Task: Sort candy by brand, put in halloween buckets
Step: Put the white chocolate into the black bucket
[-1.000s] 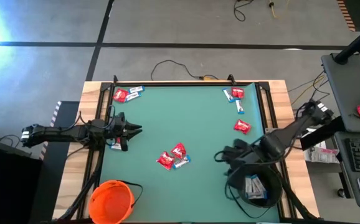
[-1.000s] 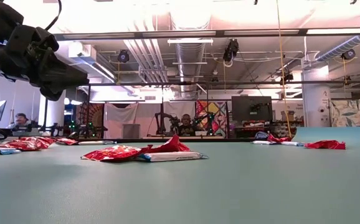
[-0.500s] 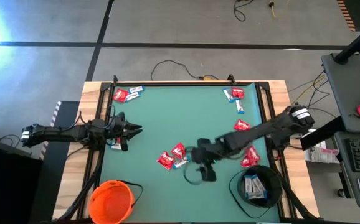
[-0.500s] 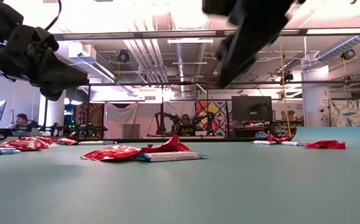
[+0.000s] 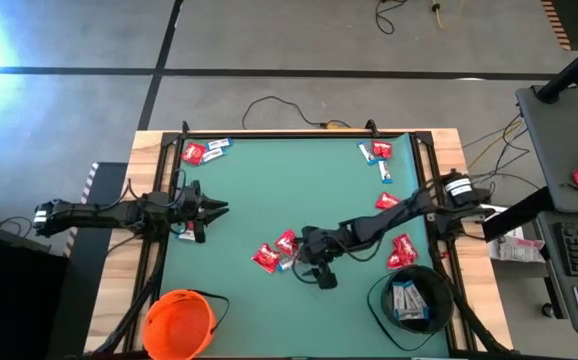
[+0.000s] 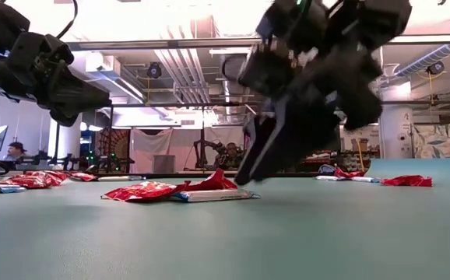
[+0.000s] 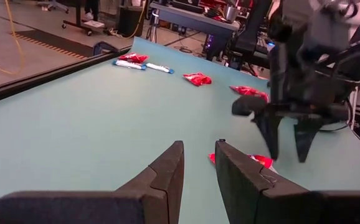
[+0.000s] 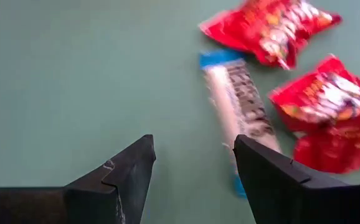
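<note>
Right end effector is low over the middle of the green bench, fingers spread wide and holding nothing, tips just right of the centre candy cluster. Right wrist view: a blue-and-white bar lies just beyond the gap between the fingers, with red packets beside and beyond it; no contact visible. Left end effector waits at the left edge of the bench, fingers narrow with a slim gap, empty. Other candy: a red packet and two blue-and-white bars in the far-left corner, a small group in the far-right corner, single red packets by the right edge and. Black bucket stands at the near-right corner with blue-and-white bars inside. Orange bucket stands at the near-left corner; contents not discernible.
</note>
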{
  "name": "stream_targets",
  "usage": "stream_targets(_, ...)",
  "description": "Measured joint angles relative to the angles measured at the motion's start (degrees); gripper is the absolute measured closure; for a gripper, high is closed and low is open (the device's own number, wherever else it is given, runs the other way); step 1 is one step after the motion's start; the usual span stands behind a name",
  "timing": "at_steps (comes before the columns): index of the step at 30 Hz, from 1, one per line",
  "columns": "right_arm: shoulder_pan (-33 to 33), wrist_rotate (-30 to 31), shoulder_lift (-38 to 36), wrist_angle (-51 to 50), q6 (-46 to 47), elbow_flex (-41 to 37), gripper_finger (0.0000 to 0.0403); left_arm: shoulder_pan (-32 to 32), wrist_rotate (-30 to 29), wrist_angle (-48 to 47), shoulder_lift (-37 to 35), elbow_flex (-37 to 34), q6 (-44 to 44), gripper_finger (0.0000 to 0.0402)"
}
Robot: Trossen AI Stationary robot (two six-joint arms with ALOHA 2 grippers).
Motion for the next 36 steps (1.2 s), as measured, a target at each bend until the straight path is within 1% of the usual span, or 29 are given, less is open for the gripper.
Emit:
stream_targets(5,-0.8,0.9,2.8,8.0,-1.2,-0.8,0.0188,0.0,0.0,-0.1,0.1,0.0,0.0,0.0326)
stream_targets(8,-1.5,0.7,2.4,9.1,-1.6,-0.8,0.0188,0.0,0.0,-0.1,0.1,0.0,0.0,0.0326)
stream_targets(11,-1.8,0.8,1.1,9.3,-4.2,-0.9,0.0189,0.0,0.0,0.0,0.1,0.0,0.0,0.0326)
stream_targets(14,-1.8,0.4,1.1,11.9,-6.9,-1.1,0.0188,0.0,0.0,-0.1,0.1,0.0,0.0,0.0326)
stream_targets(16,-1.7,0.1,2.6,15.2,-7.1,-1.2,0.0188,0.0,0.0,0.0,0.2,0.0,0.0,0.0326)
stream_targets(19,-1.7,-1.5,5.1,17.3,-5.4,-1.3,0.0189,0.0,0.0,0.1,0.5,0.0,0.0,0.0326)
stream_targets(21,-1.8,-2.1,6.7,16.9,-4.3,-1.2,0.0189,0.0,0.0,0.0,0.6,0.0,0.0,0.0326)
stream_targets(24,-1.7,-2.5,6.9,15.5,-2.4,-1.1,0.0189,0.0,0.0,0.1,1.0,0.0,0.0,0.0326)
stream_targets(26,-1.6,-2.6,5.6,11.4,-2.2,-1.2,0.0189,0.0,0.0,0.4,1.3,0.0,0.0,0.0326)
stream_targets(31,-1.4,-2.6,-0.6,-1.0,-3.7,-1.7,0.0189,0.0,0.0,0.3,1.3,0.0,0.0,0.0326)
stream_targets(32,-1.4,-2.5,-1.8,-2.0,-4.0,-1.9,0.0189,0.0,0.0,0.3,1.3,0.0,0.0,0.0326)
stream_targets(34,-1.3,-2.2,-4.0,-1.0,-5.0,-2.1,0.0188,0.0,0.0,0.3,1.3,0.0,0.0,0.0326)
stream_targets(36,-1.3,-2.2,-5.4,3.7,-5.5,-2.2,0.0187,0.0,0.0,0.4,1.3,0.0,0.0,0.0326)
